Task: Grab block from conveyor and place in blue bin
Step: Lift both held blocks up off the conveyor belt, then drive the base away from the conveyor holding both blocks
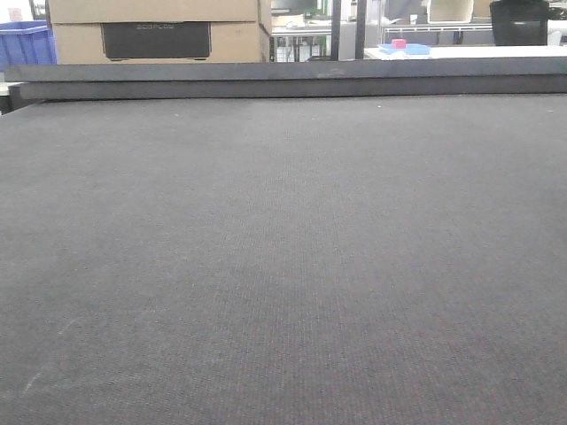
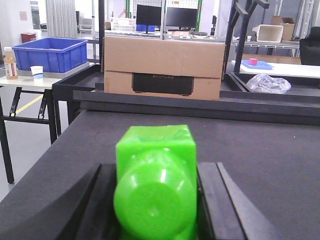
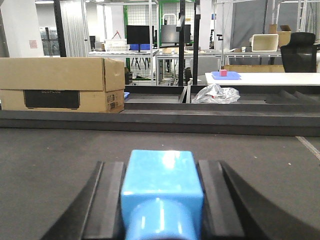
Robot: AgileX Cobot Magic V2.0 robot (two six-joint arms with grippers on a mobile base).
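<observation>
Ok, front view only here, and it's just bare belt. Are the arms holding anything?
Observer: Yes. The left wrist view shows the left gripper shut on a green block.
Operator: And the right?
Observer: The right gripper has a blue block clamped between its fingers.
Operator: Blue thing at my top left, is that the bin?
Observer: Looks like it. The left wrist view shows it whole: an open blue bin on a side table off the belt, with a bottle and a cup beside it.
</observation>
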